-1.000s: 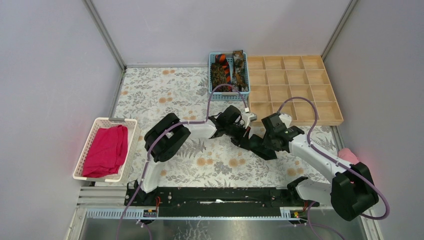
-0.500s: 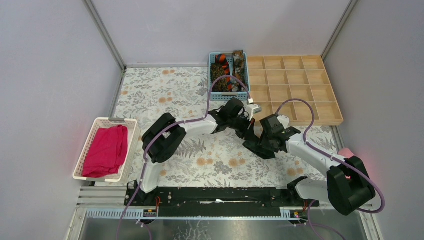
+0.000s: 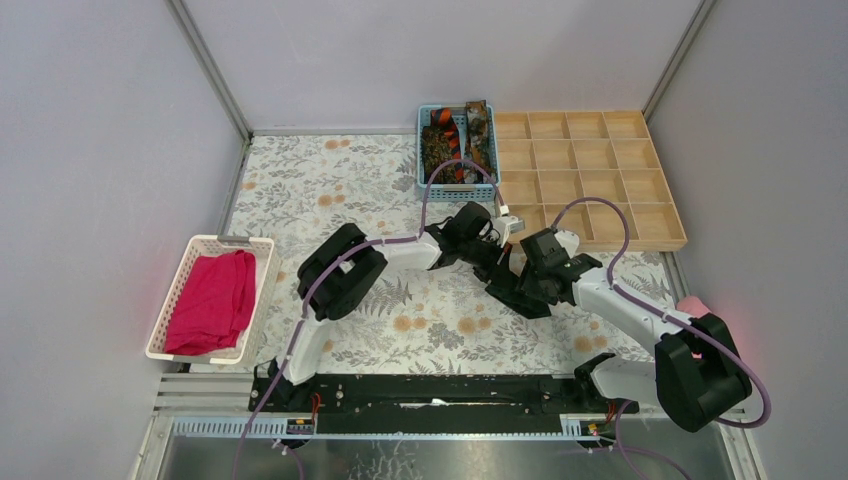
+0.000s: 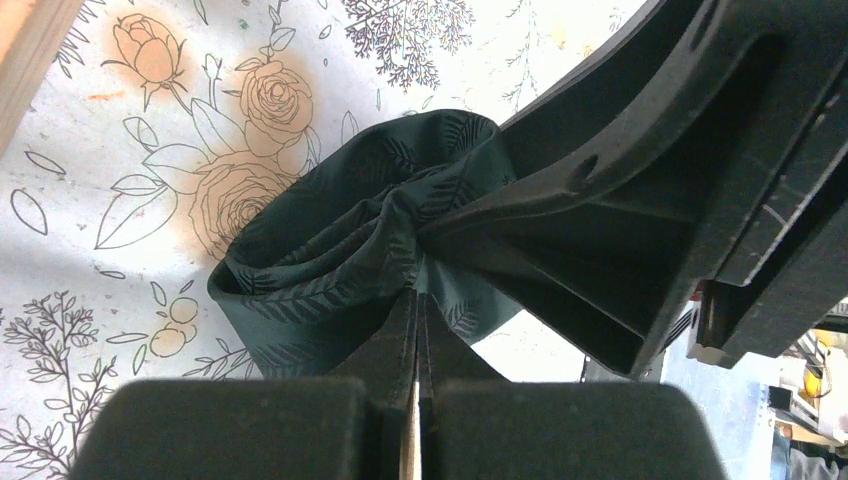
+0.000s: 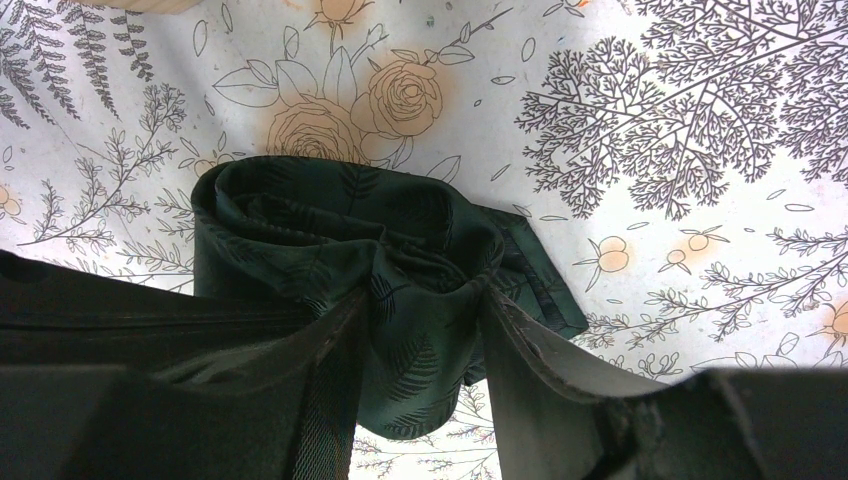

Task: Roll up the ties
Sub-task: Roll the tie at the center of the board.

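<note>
A dark green tie with a fern pattern [image 4: 330, 250] lies in a loose roll on the flowered table mat. My left gripper [image 4: 418, 293] is shut and pinches an edge of the roll. My right gripper [image 5: 422, 320] is part open on the same tie [image 5: 340, 225], one finger on each side of the roll. In the top view both grippers meet mid-table, left [image 3: 497, 266] and right [image 3: 513, 286], and hide part of the tie. Mottled brown ties and an orange-and-black striped tie [image 3: 447, 140] lie in the blue basket [image 3: 421, 150] at the back.
A wooden tray of compartments [image 3: 590, 175] stands at the back right, just behind the grippers. A white basket [image 3: 180, 290] with a magenta cloth [image 3: 212, 300] is at the left. A pale pink cloth [image 3: 695, 310] lies at the right edge.
The left gripper has shifted a little to the right and toward the back with the tie between both grippers. The left arm's elbow has swung to the right.
</note>
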`<state>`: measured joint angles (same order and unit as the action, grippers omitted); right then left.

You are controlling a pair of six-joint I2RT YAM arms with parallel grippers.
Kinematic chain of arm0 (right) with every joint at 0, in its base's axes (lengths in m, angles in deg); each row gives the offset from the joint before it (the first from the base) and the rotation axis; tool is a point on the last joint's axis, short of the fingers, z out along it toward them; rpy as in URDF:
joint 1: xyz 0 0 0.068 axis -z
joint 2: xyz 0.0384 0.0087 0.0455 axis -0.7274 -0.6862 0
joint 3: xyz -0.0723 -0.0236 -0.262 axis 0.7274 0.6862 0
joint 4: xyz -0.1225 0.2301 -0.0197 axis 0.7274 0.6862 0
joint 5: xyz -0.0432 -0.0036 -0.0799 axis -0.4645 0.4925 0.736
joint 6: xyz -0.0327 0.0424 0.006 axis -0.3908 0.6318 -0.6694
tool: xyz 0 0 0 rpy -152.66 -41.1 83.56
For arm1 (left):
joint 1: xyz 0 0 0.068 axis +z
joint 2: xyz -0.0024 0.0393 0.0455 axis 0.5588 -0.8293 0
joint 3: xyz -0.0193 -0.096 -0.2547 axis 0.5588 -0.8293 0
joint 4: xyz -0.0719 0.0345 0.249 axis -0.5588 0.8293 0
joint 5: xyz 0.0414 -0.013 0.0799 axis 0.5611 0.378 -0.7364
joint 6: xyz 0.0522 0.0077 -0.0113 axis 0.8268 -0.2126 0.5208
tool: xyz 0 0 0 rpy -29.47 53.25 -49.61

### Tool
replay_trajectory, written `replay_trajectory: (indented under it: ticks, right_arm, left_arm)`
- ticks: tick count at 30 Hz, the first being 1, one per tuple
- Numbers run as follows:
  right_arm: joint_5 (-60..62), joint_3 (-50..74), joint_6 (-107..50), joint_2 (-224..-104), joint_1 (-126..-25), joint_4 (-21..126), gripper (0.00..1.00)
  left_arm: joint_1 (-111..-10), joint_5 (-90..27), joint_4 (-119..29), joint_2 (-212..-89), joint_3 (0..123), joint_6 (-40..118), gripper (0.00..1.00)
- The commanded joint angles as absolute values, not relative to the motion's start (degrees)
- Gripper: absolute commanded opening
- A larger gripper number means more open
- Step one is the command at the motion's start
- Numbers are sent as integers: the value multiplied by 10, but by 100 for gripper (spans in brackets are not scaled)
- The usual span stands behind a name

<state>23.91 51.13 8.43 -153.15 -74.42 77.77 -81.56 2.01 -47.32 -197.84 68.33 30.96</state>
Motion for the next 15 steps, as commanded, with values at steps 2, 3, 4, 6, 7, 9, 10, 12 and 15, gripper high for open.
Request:
replay_trajectory:
  ticks: [2, 3, 4, 6, 7, 9, 10, 12, 15]
  right_arm:
    - [234, 492, 84, -1518, -742, 798, 52]
    - [234, 490, 82, -1515, -741, 800, 53]
    - [233, 490, 81, -1512, -741, 801, 53]
    - [234, 485, 80, -1506, -742, 808, 57]
    - [235, 484, 79, -1501, -742, 811, 60]
    - [236, 482, 77, -1492, -741, 816, 68]
    - [234, 481, 75, -1487, -742, 818, 69]
    - [235, 479, 75, -1479, -742, 822, 69]
    - [232, 476, 73, -1469, -742, 831, 69]
  left_arm:
    - [-819, 20, -504, -2002, 688, 301, 0]
    - [-819, 19, -503, -2006, 690, 301, 0]
    - [-820, 16, -502, -2010, 691, 301, 0]
    - [-819, 13, -498, -2016, 698, 302, 0]
    - [-819, 13, -498, -2017, 700, 302, 0]
    - [-820, 12, -497, -2020, 702, 302, 0]
    - [-819, 11, -496, -2021, 703, 302, 0]
    - [-819, 11, -494, -2022, 706, 302, 0]
    - [-819, 8, -486, -2018, 711, 304, 0]
